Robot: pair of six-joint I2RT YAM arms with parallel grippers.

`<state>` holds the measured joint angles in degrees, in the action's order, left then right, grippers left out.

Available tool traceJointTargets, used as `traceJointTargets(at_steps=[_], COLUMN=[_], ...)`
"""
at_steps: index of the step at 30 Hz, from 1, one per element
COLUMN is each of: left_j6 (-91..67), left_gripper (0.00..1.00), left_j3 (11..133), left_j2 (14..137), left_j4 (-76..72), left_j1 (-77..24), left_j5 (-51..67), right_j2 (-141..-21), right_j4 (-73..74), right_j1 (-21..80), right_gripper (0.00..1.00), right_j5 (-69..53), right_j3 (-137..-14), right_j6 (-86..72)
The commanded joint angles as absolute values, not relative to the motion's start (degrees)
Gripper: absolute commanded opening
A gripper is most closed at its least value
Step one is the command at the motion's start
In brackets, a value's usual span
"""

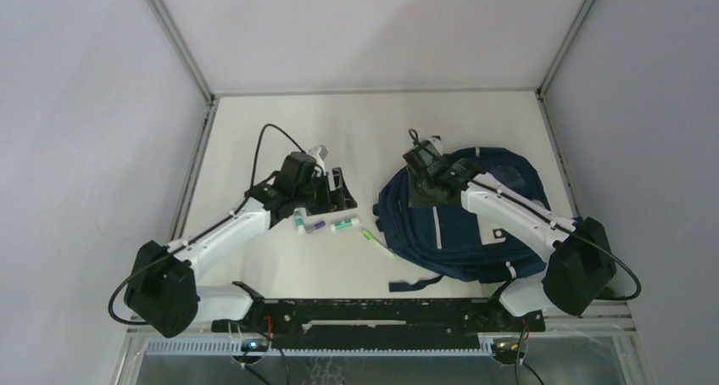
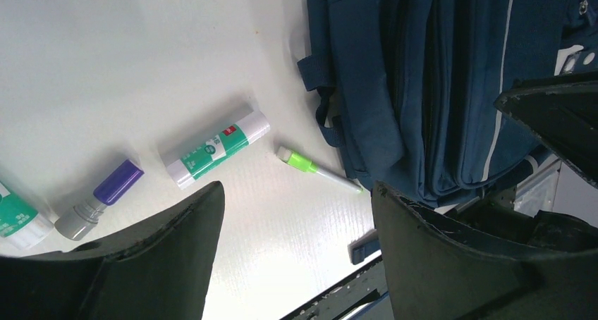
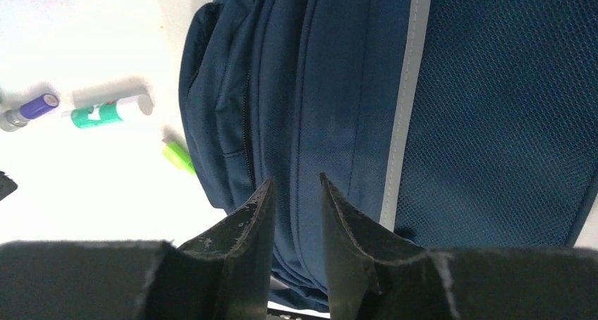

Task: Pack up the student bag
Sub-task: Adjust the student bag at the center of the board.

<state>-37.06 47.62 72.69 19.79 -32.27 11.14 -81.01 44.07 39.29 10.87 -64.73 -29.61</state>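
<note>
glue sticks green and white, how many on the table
2. One glue stick lies between the purple-capped tube and the green pen; the other glue stick lies past that tube, partly cut off. Others may be hidden.

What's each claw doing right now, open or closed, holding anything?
Left claw: wide open, empty.
Right claw: slightly open over the navy backpack, holding nothing.

My gripper (image 2: 295,193) hangs open above the white desk (image 2: 106,52). Mid-frame lies a green-and-white glue stick (image 2: 215,149). A green-capped pen (image 2: 317,169) sits just beside the navy student bag (image 2: 437,87), which fills the upper right. A purple-capped tube (image 2: 100,199) lies at lower left.
</note>
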Motion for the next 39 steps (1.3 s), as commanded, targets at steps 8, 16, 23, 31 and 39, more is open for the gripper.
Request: traceJointTargets(at_steps=[8, 16, 23, 31, 39], left_j6=[-36.6, -35.8, -35.0, -34.2, -37.0], left_gripper=[0.80, 0.80, 0.81, 0.81, 0.81], left_j3=[48.3, 47.1, 47.7, 49.3, 50.2], left_j2=[73.5, 73.1, 71.3, 73.1, 72.2], left_j4=[17.3, 18.1, 17.3, 17.7, 10.3], left_j1=[-33.1, -33.2, -34.9, -36.2, -37.5], left_j5=[12.5, 11.7, 9.6, 11.3, 19.0], right_j2=[-89.7, -87.7, -78.4, -71.7, -73.5], right_j4=[43.9, 45.5, 46.8, 45.7, 46.3], right_j1=[42.2, 43.9, 42.5, 32.0, 28.2], right_gripper=[0.44, 0.04, 0.00, 0.00, 0.01], right_j5=[20.7, 26.9, 23.4, -5.8, -9.5], right_j3=[-65.5, -65.5, -65.5, -65.6, -65.5], right_j6=[-29.8, -32.6, -30.6, -22.0, -20.5])
